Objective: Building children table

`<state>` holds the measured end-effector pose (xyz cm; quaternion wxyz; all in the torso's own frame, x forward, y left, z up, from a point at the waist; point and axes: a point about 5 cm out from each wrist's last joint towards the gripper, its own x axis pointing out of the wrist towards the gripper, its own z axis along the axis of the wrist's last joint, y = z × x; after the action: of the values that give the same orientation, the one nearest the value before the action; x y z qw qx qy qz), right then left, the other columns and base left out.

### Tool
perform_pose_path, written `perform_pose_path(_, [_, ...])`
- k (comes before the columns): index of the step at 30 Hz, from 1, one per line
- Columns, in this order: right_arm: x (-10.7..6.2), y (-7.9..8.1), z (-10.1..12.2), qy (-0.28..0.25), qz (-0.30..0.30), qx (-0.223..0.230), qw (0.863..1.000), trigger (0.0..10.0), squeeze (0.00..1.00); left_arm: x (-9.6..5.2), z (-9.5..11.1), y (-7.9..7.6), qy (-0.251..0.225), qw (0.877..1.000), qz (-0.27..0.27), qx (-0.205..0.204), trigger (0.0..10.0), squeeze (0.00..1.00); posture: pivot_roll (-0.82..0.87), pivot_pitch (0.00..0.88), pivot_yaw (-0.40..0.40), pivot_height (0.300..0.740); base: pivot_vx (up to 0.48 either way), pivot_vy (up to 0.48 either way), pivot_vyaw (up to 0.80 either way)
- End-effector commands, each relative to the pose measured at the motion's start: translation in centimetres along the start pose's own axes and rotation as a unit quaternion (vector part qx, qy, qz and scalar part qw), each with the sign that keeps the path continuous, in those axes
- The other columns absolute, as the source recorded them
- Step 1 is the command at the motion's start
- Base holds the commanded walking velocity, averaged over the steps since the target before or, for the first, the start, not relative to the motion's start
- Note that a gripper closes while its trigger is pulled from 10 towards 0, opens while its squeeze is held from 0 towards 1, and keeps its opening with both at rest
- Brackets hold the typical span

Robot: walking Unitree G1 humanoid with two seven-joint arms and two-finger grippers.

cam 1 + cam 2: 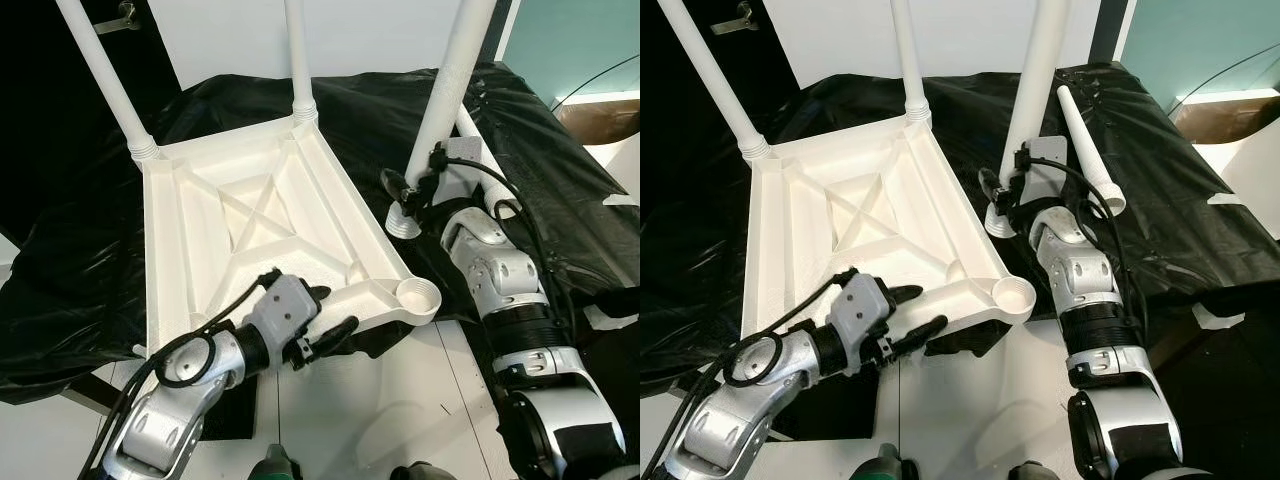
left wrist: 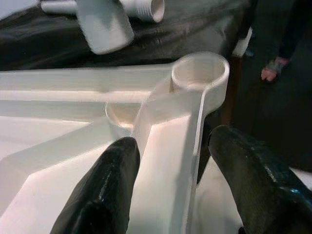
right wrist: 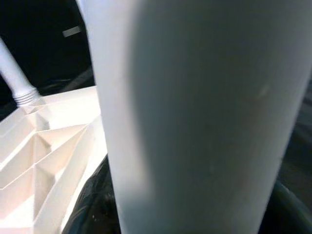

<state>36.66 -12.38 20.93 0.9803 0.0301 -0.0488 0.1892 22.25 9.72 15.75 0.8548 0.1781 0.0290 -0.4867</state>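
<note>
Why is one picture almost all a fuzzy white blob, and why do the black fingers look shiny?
Right wrist view: the table leg sits so near the lens that it goes soft and shadowy. Left wrist view: light glints on the fingers, blurry from closeness, while the empty socket looks sharper.

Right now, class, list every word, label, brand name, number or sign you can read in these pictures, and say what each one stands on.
None: no readable text in any view.
White table top: bare ribbed plastic, no print.
Table leg in the right hand: plain white.
Black sheet: unmarked.
Left hand and both arms: no legible label.
</note>
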Motion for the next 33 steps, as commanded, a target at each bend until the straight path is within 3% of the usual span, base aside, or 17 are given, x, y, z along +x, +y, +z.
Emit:
perform_pose_path(1, [0.0, 0.6, 0.3, -0.009, 0.019, -0.006, 1.0, 10.0, 0.0, 0.2, -0.6, -0.2, 0.017, 1.0, -0.013, 0.01, 10.0, 0.0, 0.07, 0.052, 0.02, 0.74, 0.0, 0.0, 0.0])
perform_pose_path(4, [-0.2, 1.8, 0.3, -0.008, 0.066, -0.024, 0.998, 10.0, 0.0, 0.8, -1.9, 0.2, 0.052, 0.998, 0.009, 0.029, 10.0, 0.0, 0.07, 0.053, 0.017, 0.74, 0.0, 0.0, 0.0])
perform_pose_path(7, [-0.3, 2.0, 0.2, -0.007, 0.075, -0.031, 0.997, 10.0, 0.0, 0.9, -2.2, 0.5, 0.062, 0.997, 0.021, 0.034, 10.0, 0.0, 0.07, 0.053, 0.017, 0.74, 0.0, 0.0, 0.0])
perform_pose_path(11, [-0.5, 2.8, -0.1, -0.001, 0.107, -0.071, 0.992, 10.0, 0.0, 1.0, -2.9, 2.5, 0.088, 0.991, 0.082, 0.053, 10.0, 0.0, 0.06, 0.051, 0.018, 0.74, 0.0, 0.0, 0.0])
perform_pose_path(13, [-0.5, 2.8, -0.1, -0.001, 0.107, -0.071, 0.992, 10.0, 0.0, 1.0, -2.9, 2.5, 0.088, 0.991, 0.082, 0.053, 10.0, 0.0, 0.06, 0.051, 0.018, 0.74, 0.0, 0.0, 0.0])
perform_pose_path(15, [-0.8, 3.3, -0.5, 0.003, 0.129, -0.086, 0.988, 10.0, 0.0, 0.8, -2.9, 4.7, 0.097, 0.984, 0.133, 0.066, 10.0, 0.0, 0.06, 0.047, 0.018, 0.74, 0.0, 0.0, 0.0])
perform_pose_path(24, [-1.2, 3.9, -1.1, 0.013, 0.157, -0.093, 0.983, 10.0, 0.0, 1.1, -2.4, 8.5, 0.103, 0.969, 0.207, 0.083, 10.0, 0.0, 0.05, 0.04, 0.022, 0.74, 0.0, 0.0, 0.0])
perform_pose_path(29, [-1.5, 3.7, -1.5, 0.019, 0.162, -0.1, 0.982, 10.0, 0.0, 1.5, -2.6, 9.3, 0.11, 0.965, 0.219, 0.09, 10.0, 0.0, 0.05, 0.038, 0.024, 0.74, 0.0, 0.0, 0.0])
perform_pose_path(33, [-2.0, 3.5, -2.2, 0.031, 0.16, -0.095, 0.982, 10.0, 0.0, 1.2, -2.1, 9.0, 0.089, 0.972, 0.204, 0.077, 10.0, 0.0, 0.05, 0.034, 0.024, 0.74, 0.0, 0.0, 0.0])
